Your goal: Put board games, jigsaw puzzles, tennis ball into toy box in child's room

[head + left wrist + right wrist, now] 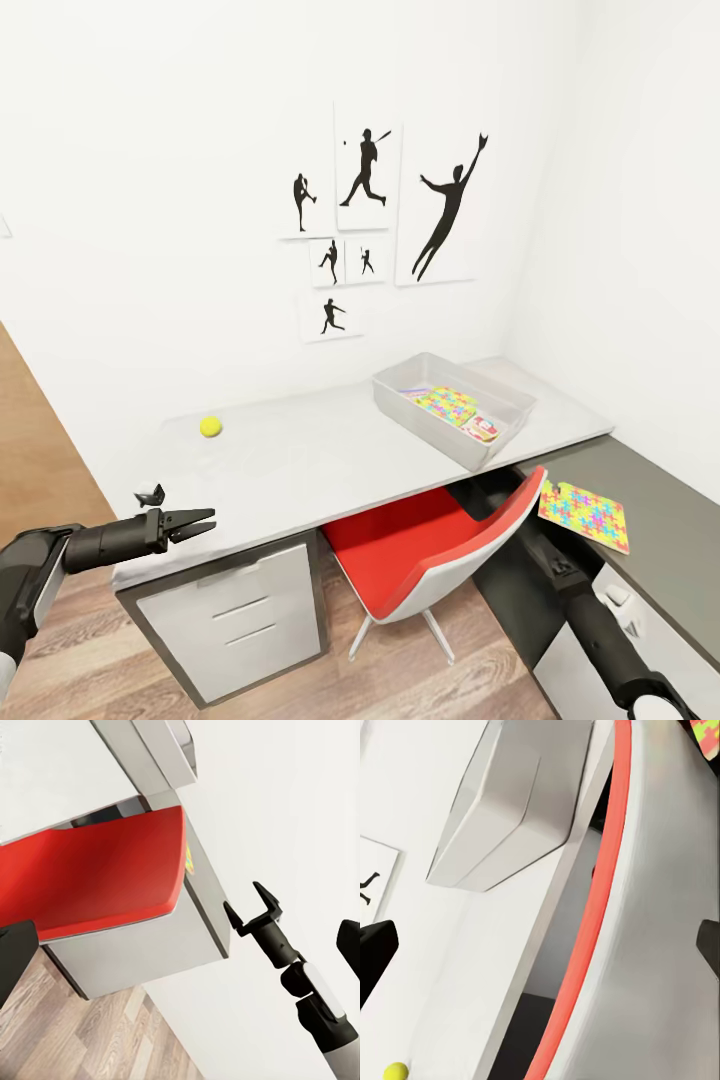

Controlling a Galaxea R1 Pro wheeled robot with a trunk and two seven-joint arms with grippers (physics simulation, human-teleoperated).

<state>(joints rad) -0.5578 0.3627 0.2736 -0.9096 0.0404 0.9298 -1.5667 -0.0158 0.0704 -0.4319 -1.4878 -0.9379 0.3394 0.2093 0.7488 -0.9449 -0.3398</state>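
Left gripper (pixel 203 521) hovers just over the near left corner of the table (pixel 330 460), fingers spread wide open and holding nothing; right gripper (pixel 253 910) shows in the left wrist view with its two fingers spread apart, empty; in the head view the right arm (pixel 590 620) reaches low, under the table edge behind the red chair (pixel 440 555); tennis ball (pixel 210 426) sits alone on the light grey top toward the back left, near the wall, well apart from the left gripper; toy box (pixel 452 404) stands on the right part of the top, angled, near the corner of the room; inside it lie one jigsaw puzzle (pixel 443 404) and, beside it toward the near end, a red-and-white board game (pixel 484 429); second jigsaw puzzle (pixel 584 515) lies flat on the lower dark-grey section, right of the chair back; pale drawers (pixel 235 620) below the left end; black silhouette pictures (pixel 380 220) on the white wall above.
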